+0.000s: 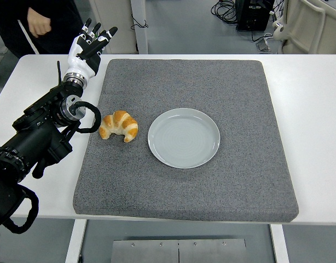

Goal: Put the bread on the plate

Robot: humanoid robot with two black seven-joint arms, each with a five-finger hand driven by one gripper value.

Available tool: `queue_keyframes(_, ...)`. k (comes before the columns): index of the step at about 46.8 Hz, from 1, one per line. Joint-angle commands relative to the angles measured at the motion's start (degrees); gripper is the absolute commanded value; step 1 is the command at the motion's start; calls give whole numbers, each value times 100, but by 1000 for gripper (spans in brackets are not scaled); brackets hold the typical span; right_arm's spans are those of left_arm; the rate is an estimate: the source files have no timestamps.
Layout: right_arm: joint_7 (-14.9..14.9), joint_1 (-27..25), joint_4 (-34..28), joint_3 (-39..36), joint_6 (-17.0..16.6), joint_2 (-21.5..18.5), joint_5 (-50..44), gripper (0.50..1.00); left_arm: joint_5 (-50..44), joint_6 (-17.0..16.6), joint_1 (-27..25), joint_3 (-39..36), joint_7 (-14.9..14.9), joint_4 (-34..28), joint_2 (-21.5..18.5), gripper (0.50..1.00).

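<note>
this looks like a robotics lab or test room. a white table (316, 109) carries a grey foam mat (212, 181) laid out as a work surface, and a black robot arm (36, 137) reaches in from the left. behind the table, black cables (225, 10) trail over a bare grey floor (179, 24) near dark equipment (254, 13). a person (39, 22) in dark clothes stands at the top left.

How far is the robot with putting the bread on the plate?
Nothing looks done yet. The croissant lies on the grey mat, just left of the empty plate and apart from it. The left hand is raised beyond the croissant, fingers spread, holding nothing. Reaching, grasping and placing all remain.
</note>
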State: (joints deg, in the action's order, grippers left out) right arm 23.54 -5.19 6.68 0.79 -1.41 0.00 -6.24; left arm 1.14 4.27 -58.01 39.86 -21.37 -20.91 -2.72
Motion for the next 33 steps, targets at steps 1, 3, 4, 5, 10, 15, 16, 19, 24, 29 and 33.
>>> queue_keyframes(1,1,9,0,0,0,0,0,1000,0,3,9,-4,1,-1,-1,971)
queue_keyframes(3,1,9,0,0,0,0,0,1000,0,3,9,-13,-8,-9,-1,971)
queue_keyframes(4,1,0,0,0,0,0,0,1000,0,3,9,-4,-16,-9,-1,971)
queue_keyframes(5,1,0,0,0,0,0,0,1000,0,3,9,5,-16,-9,-1,971)
queue_keyframes(10,1,0,0,0,0,0,0,1000,0,3,9,22,-16,-18,-1,971)
queue_keyframes(15,1,9,0,0,0,0,0,1000,0,3,9,14,-25,-18,8,971)
queue_keyframes(16,1,0,0,0,0,0,0,1000,0,3,9,-4,-34,-18,8,971)
queue_keyframes(19,1,9,0,0,0,0,0,1000,0,3,0,-56,-25,-18,0,971)
queue_keyframes(24,1,0,0,0,0,0,0,1000,53,3,-8,-74,1,-18,-1,971)
queue_keyframes(29,1,0,0,0,0,0,0,1000,88,3,-8,-188,19,-36,-36,971)
queue_keyframes(33,1,0,0,0,0,0,0,1000,88,-5,-8,-469,19,-228,-115,971)
